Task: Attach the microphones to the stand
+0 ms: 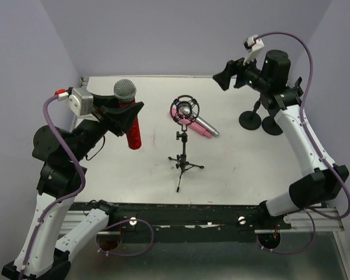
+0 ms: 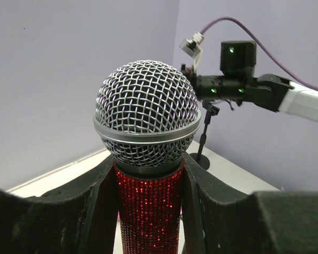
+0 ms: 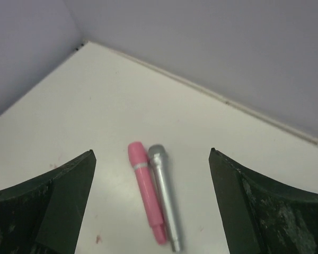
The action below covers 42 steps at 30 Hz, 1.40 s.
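Left claw [image 1: 126, 111] is clenched on the red microphone [image 2: 147, 121] just under its mesh head, holding it upright off the counter [image 1: 251, 166], probably for carrying to the stand [image 1: 183, 140] mid-counter. Just behind the stand, the pink microphone [image 3: 146, 193] and silver microphone [image 3: 165, 201] lie side by side. Far right, the right claw [image 1: 226, 76] hangs released and empty, moving high above the counter.
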{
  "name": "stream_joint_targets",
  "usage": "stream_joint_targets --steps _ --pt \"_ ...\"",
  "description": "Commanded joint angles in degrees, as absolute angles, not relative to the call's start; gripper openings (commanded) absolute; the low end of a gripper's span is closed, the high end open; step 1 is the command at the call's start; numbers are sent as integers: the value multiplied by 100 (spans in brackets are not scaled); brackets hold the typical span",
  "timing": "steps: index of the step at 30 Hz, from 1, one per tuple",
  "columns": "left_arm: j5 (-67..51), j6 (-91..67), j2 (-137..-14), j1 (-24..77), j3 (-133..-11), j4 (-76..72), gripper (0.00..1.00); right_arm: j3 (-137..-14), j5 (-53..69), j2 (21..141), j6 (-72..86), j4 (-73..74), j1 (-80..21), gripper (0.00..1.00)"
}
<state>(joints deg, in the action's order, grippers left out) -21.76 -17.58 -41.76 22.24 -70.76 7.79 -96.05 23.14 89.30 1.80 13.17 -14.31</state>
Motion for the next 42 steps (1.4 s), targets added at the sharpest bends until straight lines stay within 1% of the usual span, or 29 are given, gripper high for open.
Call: stream_joint_targets --steps 1,4,5,8,10,12,16,19,23,26,31,35,42 --pt "-2399 -1573 -4298 2241 -7400 343 0 -8502 2818 7632 -166 1879 -1459 93" --pt "-2426 -1512 -4193 2241 -7287 308 0 -7596 3907 6893 -955 2520 -1459 92" --pt "-2426 -1503 -4123 2241 -7217 290 0 -7368 4529 6664 -1445 2923 -1459 92" --pt "-2426 -1538 -3877 2241 -6927 220 0 -6656 5621 6312 -2667 3786 -1468 94" --pt "-2400 -1573 -3710 2241 -6751 228 0 -5980 6185 6065 -2733 3404 -1494 94" --pt "-2356 -1600 -3551 2233 -6619 281 0 -5766 6389 6117 -2638 3183 -1599 94" --pt "-2294 -1661 -3323 2241 -6443 395 0 -5713 6135 6275 -1980 2506 -2047 92" --pt "-2215 -1705 -3199 2241 -6328 457 0 -5494 5838 6363 -1312 1804 -2302 88" --pt "-2136 -1784 -3120 2241 -6249 527 0 -5204 5090 6486 -687 1092 -2732 88" --pt "-2074 -1819 -3103 2241 -6231 624 0 -5177 5002 6530 -300 713 -2996 88" --pt "-1934 -1977 -3024 2241 -6170 686 0 -5431 4685 6706 -220 598 -3629 88" --pt "-1855 -2092 -2988 2241 -6161 686 0 -5248 4299 6873 -228 98 -3981 88" --pt "-1828 -2136 -3049 2241 -6222 712 0 -4545 4236 6891 -500 -1246 -4087 81"
